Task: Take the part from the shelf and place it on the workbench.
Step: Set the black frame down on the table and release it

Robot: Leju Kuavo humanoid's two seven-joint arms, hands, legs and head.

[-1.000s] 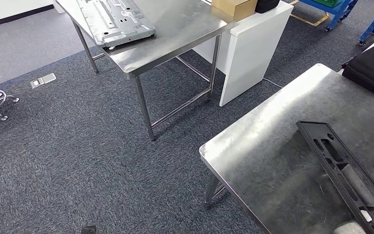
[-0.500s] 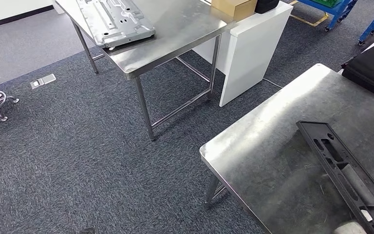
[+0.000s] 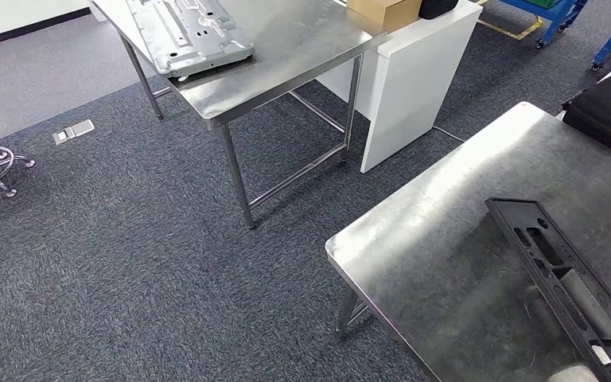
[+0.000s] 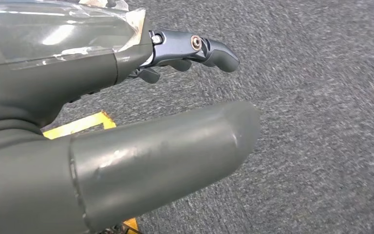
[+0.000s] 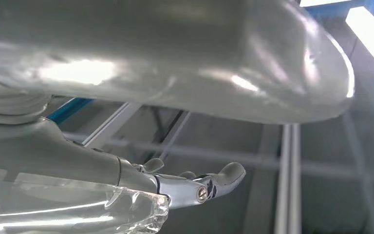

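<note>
evidently nothing is held: the left hand (image 4: 141, 122) hangs with fingers apart, the right hand (image 5: 175, 146) is raised, fingers apart too. the black part (image 3: 569, 286) is laid flat near the workbench (image 3: 437, 239) right edge, seemingly already delivered.

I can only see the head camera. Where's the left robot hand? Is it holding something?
Observer: The left robot hand holds nothing. It hangs over grey carpet.
Operator: Is anything else on the floor there?
Observer: Yes, a bit of yellow tape shows behind the hand.
Operator: What about the right robot hand?
Observer: The right robot hand holds nothing either; its thumb and fingers are apart.
Operator: What's past it?
Observer: Blurry metal bars.
</note>
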